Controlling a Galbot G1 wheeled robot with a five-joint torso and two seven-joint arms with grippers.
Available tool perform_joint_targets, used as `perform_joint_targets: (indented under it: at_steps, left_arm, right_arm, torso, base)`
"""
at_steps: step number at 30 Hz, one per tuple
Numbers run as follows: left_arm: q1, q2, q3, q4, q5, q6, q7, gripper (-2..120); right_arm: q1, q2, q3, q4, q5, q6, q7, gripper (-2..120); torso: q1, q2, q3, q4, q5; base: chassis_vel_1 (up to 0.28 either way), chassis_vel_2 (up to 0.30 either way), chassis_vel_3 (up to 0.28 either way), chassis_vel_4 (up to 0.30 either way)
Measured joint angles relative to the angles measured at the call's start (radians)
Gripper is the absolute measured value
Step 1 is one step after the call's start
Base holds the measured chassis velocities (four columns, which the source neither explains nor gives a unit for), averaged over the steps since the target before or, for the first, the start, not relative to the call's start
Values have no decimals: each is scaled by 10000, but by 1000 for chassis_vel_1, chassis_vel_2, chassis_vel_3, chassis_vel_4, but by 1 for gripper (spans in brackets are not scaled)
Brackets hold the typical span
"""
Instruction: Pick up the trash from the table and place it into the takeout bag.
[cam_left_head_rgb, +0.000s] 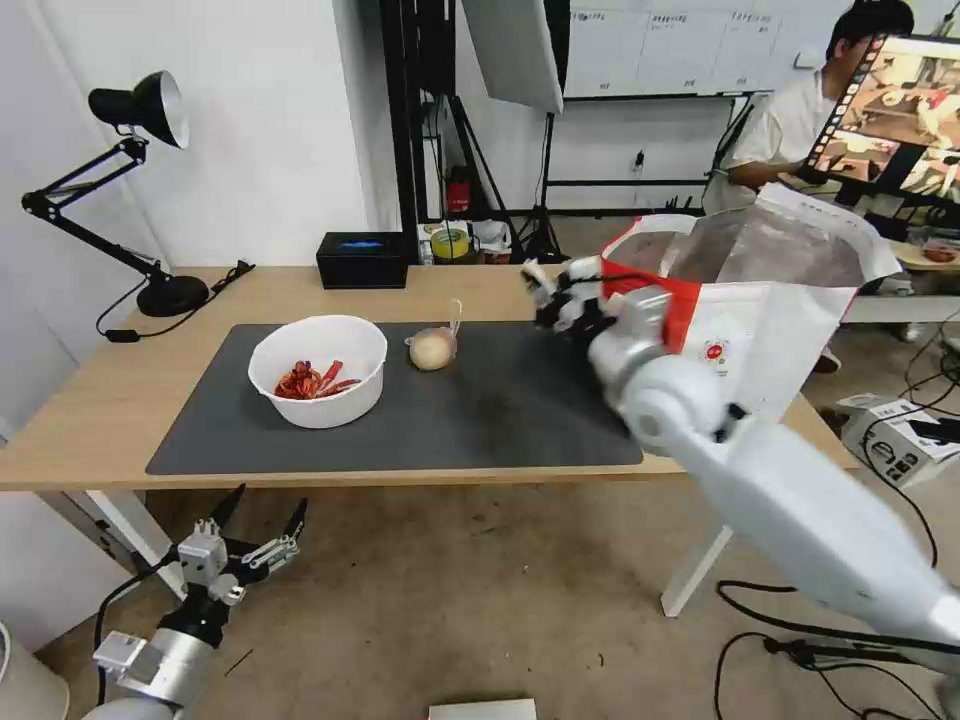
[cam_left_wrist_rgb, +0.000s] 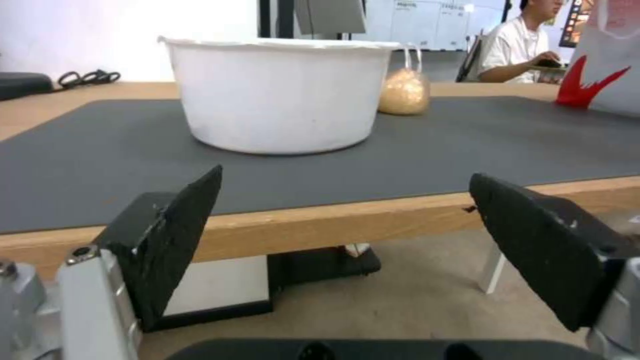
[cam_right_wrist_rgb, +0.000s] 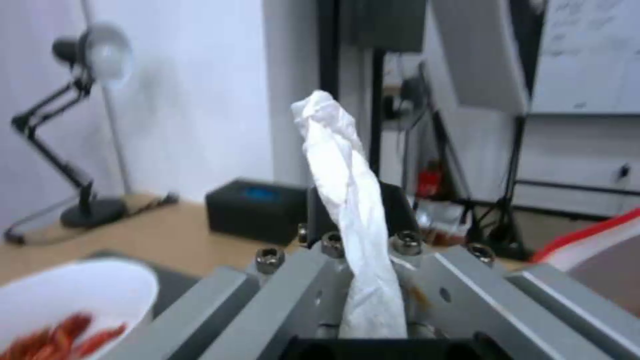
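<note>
A white bowl (cam_left_head_rgb: 318, 370) of red crayfish shells sits on the dark mat (cam_left_head_rgb: 500, 410) of the wooden table (cam_left_head_rgb: 90, 410). A tan bagged lump (cam_left_head_rgb: 433, 348) lies just to the bowl's right. The red-and-white takeout bag (cam_left_head_rgb: 770, 300) stands open at the table's right end. My right gripper (cam_left_head_rgb: 550, 288) hovers over the mat beside the bag's mouth, shut on a twisted white tissue (cam_right_wrist_rgb: 343, 190) that sticks out past its fingers. My left gripper (cam_left_head_rgb: 268, 500) hangs open below the table's front edge, facing the bowl (cam_left_wrist_rgb: 280, 95) and the lump (cam_left_wrist_rgb: 403, 91).
A black tissue box (cam_left_head_rgb: 362, 258) stands at the table's back edge. A black desk lamp (cam_left_head_rgb: 150, 110) has its base on the back left corner. Cables and a box lie on the floor at the right. A person sits behind the bag.
</note>
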Motion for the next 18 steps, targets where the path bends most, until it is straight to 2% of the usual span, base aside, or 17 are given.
perform_joint_targets:
  at_steps: [6, 10, 18]
  left_arm:
    - [-178, 2, 238, 106, 6, 0, -2, 100]
    - [-312, 24, 402, 136, 9, 0, -3, 100]
    - [-491, 105, 622, 163, 16, 6, -10, 100]
  right_arm:
    - [-341, -960, 1566, 332, 768, 134, 301, 0]
    - [-581, -1301, 2192, 154, 1048, 139, 411, 0]
    - [-934, -1521, 2739, -312, 1207, 174, 612, 0]
  torso:
    - [0, 1, 0, 2, 0]
    - [0, 0, 0, 0, 1]
    - [2, 0, 1, 1, -1]
  base:
    - [0, 0, 0, 0]
    - [0, 0, 0, 0]
    - [0, 0, 0, 0]
